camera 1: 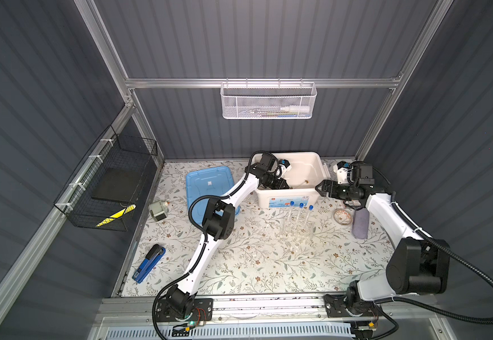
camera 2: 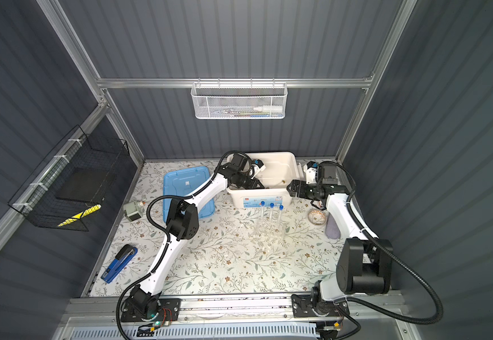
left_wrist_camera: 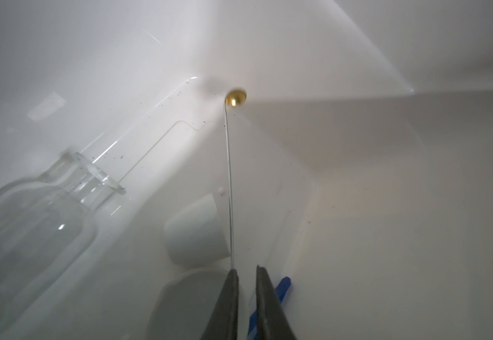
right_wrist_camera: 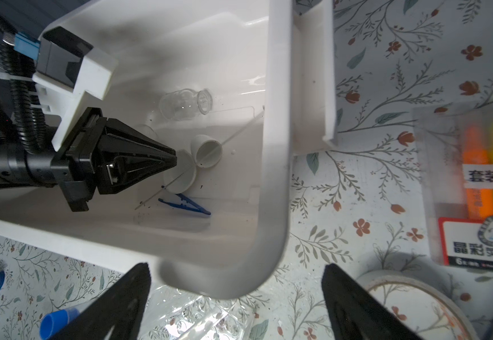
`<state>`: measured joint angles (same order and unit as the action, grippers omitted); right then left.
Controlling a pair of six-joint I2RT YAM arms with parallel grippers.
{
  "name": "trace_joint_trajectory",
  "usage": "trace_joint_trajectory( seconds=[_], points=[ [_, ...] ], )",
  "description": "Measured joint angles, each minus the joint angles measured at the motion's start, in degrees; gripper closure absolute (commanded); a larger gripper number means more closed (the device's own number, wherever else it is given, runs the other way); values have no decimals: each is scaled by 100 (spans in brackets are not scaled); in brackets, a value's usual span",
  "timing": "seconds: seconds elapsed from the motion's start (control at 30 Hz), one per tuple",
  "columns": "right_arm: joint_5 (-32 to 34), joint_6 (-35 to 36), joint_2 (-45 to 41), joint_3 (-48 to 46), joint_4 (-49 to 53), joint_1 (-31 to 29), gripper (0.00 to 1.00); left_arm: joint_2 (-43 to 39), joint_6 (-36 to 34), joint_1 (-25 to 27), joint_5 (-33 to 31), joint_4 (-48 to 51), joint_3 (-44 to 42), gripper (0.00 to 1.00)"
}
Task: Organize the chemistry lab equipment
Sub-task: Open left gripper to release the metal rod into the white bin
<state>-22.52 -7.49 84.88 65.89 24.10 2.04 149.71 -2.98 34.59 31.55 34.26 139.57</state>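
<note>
In both top views we locate the white bin (camera 1: 264, 198) at the 12 o'clock edge of the table (camera 1: 254, 265). The left gripper (camera 1: 287, 187) reaches into the bin from 9 o'clock, and we cannot tell its jaw state at this range. The right gripper (camera 1: 319, 190) hovers just outside the bin's 4 o'clock corner with its jaws spread wide and empty. The clear rack (camera 1: 296, 232) stands near the bin at 6 o'clock, with the three test tubes (camera 1: 299, 217) upright in it. In the left wrist view we see the left gripper's fingers (left_wrist_camera: 227, 303) parted by a narrow gap and pinching nothing. The thin rod (left_wrist_camera: 229, 176) meets one fingertip only, and its gold ball end rests against the bin's inner surface. A glass flask (left_wrist_camera: 48, 212) lies on its side. The white dishes (left_wrist_camera: 195, 232) sit just beside the rod, and the blue tweezers (left_wrist_camera: 282, 288) show beyond the fingers. In the right wrist view we confirm the right gripper's fingers (right_wrist_camera: 127, 300) are well apart, with the bin's corner beyond them. Inside the bin, the rod slants up past the dishes. The flask and tweezers rest on the floor, and the left gripper's tip hangs above the flatter dish.
</note>
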Motion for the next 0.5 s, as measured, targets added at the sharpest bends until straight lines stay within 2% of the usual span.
trace_joint_trajectory(
  seconds=[0.13, 0.23, 0.4, 0.5],
  points=[
    [0, 0, 0, 0, -2, 0, 7, -68, 81, 0, -31, -144, -122, 73],
    [0, -2, -7, -4, -4, 0, 6, -101, 142, 0, -48, -238, -179, 64],
    [7, -20, -76, -37, -13, 0, 5, -275, 254, 0, -50, -481, -492, 46],
    [4, -63, -170, -63, -35, 0, 4, -466, 339, 0, -70, -612, -752, 31]
  ],
)
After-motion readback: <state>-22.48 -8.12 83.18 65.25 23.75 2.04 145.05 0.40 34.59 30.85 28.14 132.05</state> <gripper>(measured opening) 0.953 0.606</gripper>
